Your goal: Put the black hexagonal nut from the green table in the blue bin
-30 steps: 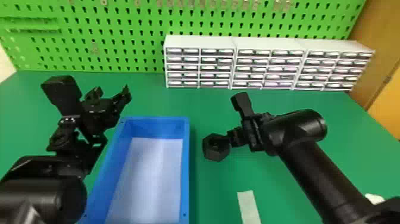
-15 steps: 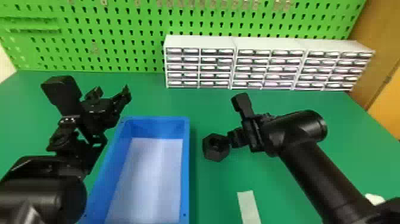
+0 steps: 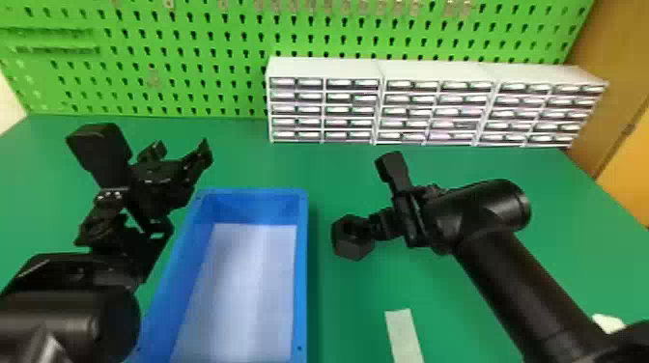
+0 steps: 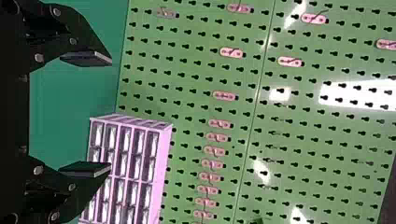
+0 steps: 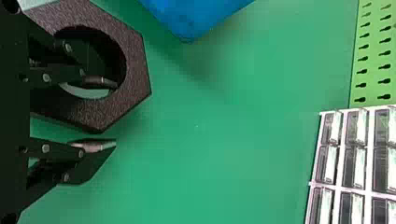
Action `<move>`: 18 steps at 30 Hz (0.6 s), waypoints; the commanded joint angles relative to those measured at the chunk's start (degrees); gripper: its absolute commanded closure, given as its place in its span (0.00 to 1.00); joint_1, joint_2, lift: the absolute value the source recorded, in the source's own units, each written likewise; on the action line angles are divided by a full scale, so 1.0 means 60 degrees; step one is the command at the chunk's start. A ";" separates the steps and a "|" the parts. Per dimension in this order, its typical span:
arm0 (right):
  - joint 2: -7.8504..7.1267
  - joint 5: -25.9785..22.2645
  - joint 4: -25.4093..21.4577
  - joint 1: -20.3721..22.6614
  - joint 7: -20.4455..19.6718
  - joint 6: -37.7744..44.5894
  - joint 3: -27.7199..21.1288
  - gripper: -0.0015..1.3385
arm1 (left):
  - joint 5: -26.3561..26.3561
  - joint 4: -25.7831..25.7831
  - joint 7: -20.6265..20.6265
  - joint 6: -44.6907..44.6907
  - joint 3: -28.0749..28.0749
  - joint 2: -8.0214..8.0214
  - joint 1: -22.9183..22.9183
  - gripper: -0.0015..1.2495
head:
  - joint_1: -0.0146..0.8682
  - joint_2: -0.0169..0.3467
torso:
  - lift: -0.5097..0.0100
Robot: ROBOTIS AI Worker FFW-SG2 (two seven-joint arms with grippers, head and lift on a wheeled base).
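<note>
In the head view, the black hexagonal nut point(image 3: 352, 246) is over the green table point(image 3: 347, 289), right of the blue bin point(image 3: 300, 270). My right gripper point(image 3: 379, 227) is at the nut's right side. The right wrist view has one finger of the right gripper point(image 5: 105, 114) inside the hole of the nut point(image 5: 133, 70) and the other outside its edge, with a narrow gap to it, so the gripper stands open around the nut's wall. Idle left of the bin, my left gripper point(image 3: 181, 152) is raised; in the left wrist view, the left gripper point(image 4: 95, 114) is open and holds nothing.
White drawer cabinets point(image 3: 381, 106) stand at the back of the table against a green pegboard point(image 3: 183, 53). A pale strip point(image 3: 404, 333) lies on the table near the front, to the right of the bin. A small white object point(image 3: 608, 322) is beside the right arm.
</note>
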 commanded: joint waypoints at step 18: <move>-0.0015 0.0257 -0.0117 0.0015 0.0015 0.0016 0.0157 0.77 | 0.0015 0.0000 0.0000 -0.0008 0.0000 0.0000 0.0014 0.36 | 0.80 0.07 | 0.79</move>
